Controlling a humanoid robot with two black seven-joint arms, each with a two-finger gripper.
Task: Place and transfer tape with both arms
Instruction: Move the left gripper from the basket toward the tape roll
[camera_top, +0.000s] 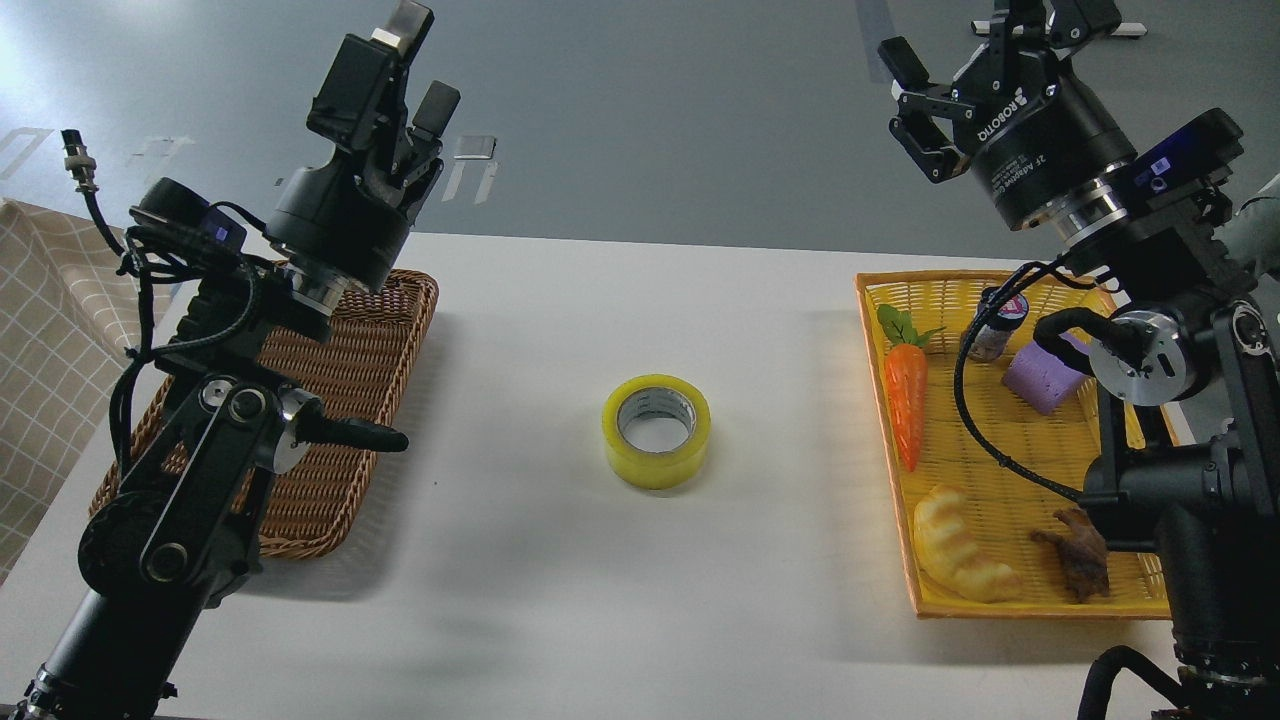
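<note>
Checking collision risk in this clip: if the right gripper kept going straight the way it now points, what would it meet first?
The right gripper points up and to the left, away from the table. Nothing shows in that line; only grey floor lies behind it. The way looks free, though depth is unclear.

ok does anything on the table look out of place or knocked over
Nothing stands out. The translucent yellow roll of packing tape lies flat on the white table, alone between the brown wicker basket and yellow wicker tray; nothing spilled.

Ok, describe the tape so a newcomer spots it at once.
Start at the white table, between the brown wicker basket and the yellow basket. The tape lies alone mid-table: a yellow roll with a grey core.
</note>
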